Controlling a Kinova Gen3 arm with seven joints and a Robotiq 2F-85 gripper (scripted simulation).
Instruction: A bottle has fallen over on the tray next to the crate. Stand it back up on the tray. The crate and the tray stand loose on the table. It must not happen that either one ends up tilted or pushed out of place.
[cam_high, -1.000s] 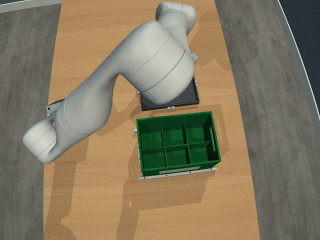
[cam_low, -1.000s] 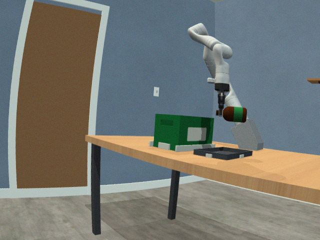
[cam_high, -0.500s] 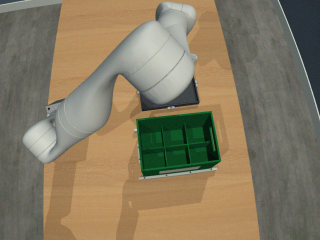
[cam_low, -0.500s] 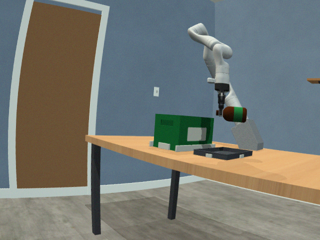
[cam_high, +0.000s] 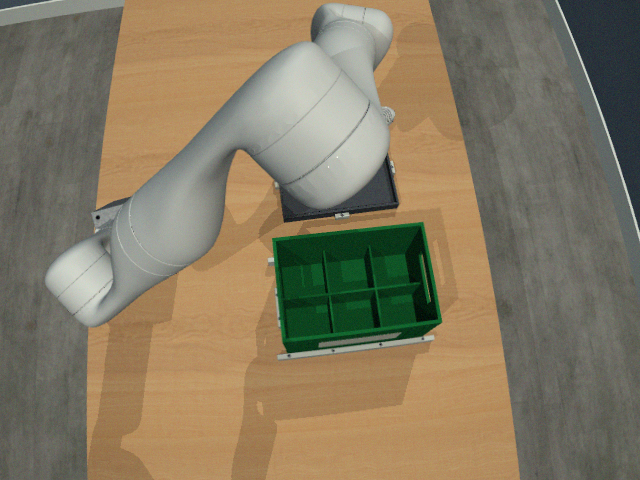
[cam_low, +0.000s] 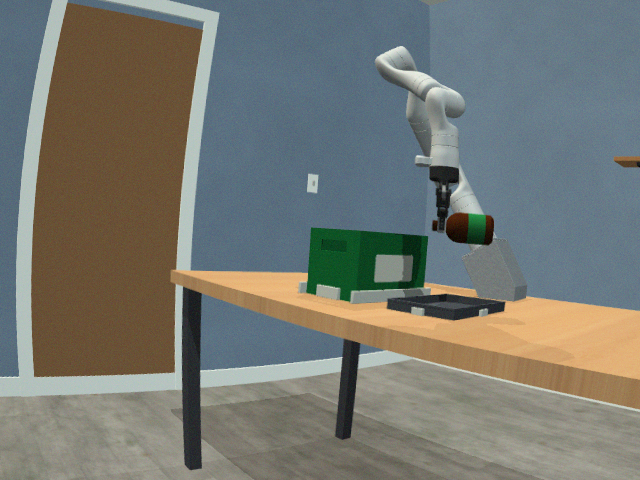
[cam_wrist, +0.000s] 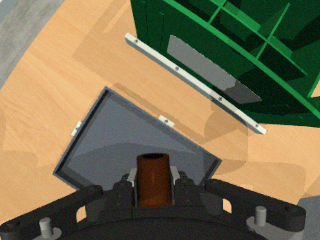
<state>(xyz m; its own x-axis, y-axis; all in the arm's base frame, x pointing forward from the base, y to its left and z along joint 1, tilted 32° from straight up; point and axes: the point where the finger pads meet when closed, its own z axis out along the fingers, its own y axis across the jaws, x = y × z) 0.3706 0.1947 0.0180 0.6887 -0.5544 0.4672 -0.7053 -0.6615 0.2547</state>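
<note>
A brown bottle (cam_low: 460, 227) (cam_wrist: 153, 182) with a green band lies level in the air, well above the tray. My gripper (cam_low: 440, 225) (cam_wrist: 154, 177) is shut on its neck and points down. In the exterior view the mouth points left and the body right; in the wrist view the body is hidden. The dark tray (cam_high: 310, 216) (cam_low: 454, 313) (cam_wrist: 120, 137) lies flat on the table beside the crate, with no bottle on it in the parts that show. The green crate (cam_high: 355, 291) (cam_low: 333, 268) (cam_wrist: 225, 55) stands upright. The top view shows neither gripper nor bottle, hidden by the arm.
The crate has several compartments, with no bottle visible in them. A pale rail (cam_high: 356, 348) (cam_wrist: 195, 84) runs along one long side of the crate. Small pale blocks (cam_high: 341, 215) (cam_wrist: 166, 121) sit at the tray's sides. The arm (cam_high: 310, 124) (cam_low: 444, 124) reaches over the tray.
</note>
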